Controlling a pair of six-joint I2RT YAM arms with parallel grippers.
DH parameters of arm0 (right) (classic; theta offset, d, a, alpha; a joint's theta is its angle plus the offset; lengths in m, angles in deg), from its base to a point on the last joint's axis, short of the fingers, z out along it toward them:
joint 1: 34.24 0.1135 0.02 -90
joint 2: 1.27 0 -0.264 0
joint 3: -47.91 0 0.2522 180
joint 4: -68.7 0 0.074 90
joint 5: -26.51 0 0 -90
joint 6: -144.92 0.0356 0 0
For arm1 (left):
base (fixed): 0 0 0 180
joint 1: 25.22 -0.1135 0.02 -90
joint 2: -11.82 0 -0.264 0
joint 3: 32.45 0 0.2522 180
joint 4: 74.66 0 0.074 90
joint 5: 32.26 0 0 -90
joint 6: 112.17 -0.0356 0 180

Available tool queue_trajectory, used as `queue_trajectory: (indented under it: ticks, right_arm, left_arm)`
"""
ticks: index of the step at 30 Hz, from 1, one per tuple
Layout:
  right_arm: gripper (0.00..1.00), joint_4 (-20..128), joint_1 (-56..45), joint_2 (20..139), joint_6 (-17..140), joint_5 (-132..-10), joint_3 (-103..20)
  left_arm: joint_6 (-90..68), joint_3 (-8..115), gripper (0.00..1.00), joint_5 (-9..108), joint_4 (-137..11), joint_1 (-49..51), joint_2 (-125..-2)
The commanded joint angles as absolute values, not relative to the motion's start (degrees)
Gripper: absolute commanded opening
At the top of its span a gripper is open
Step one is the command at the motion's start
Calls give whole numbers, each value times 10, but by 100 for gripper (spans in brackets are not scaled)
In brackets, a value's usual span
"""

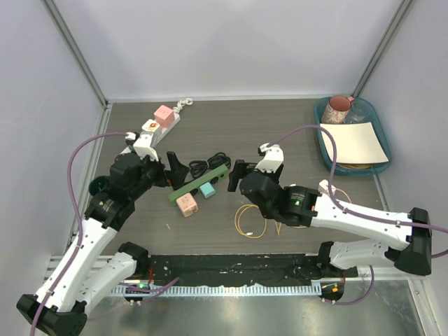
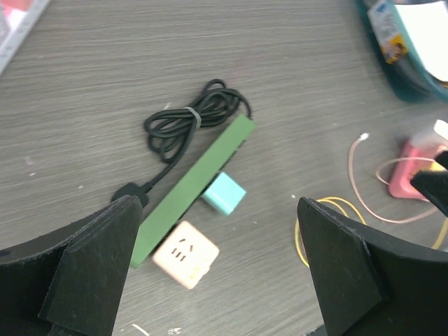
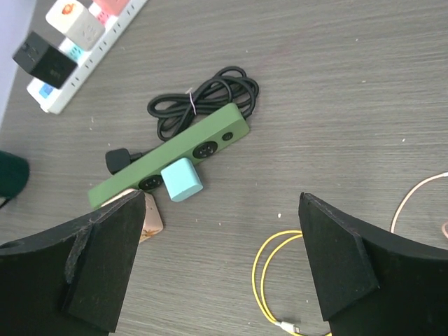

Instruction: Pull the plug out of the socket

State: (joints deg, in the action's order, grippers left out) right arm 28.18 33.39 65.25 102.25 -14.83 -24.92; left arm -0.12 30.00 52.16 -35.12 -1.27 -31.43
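A green power strip lies diagonally at the table's middle. A light blue plug sits in its near side, and a peach cube plug rests against its left end. My left gripper is open and empty just left of the strip. My right gripper is open and empty just right of it. The left wrist view shows the strip, blue plug and cube between and beyond my open left gripper. The right wrist view shows the strip, blue plug and my open right gripper.
The strip's black cord is coiled behind it. A white power strip with several plugs lies at the back left. A yellow cable loops near the right arm. A teal tray with a mug and paper stands back right.
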Motion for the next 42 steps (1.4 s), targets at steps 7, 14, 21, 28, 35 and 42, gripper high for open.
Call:
queue_trajectory:
  ticks: [7, 14, 21, 28, 35, 42]
  right_arm:
    - [88, 353, 285, 730, 1051, -332, -224]
    - [67, 783, 159, 768, 1121, -685, -40]
    - [64, 817, 127, 861, 1097, -730, -52]
    - [68, 982, 98, 956, 1149, -801, -17]
    - [68, 1120, 88, 1050, 1195, -844, -15]
    - [67, 1188, 84, 1103, 1217, -861, -26]
  left_arm:
    - [31, 338, 97, 639, -232, -14, -376]
    - [50, 314, 95, 563, -214, -14, -399]
    - [61, 325, 91, 552, -178, -22, -448]
    - [80, 320, 89, 530, -184, -27, -487]
    - [68, 338, 87, 531, -168, -42, -544]
    - [46, 347, 87, 537, -164, -44, -562]
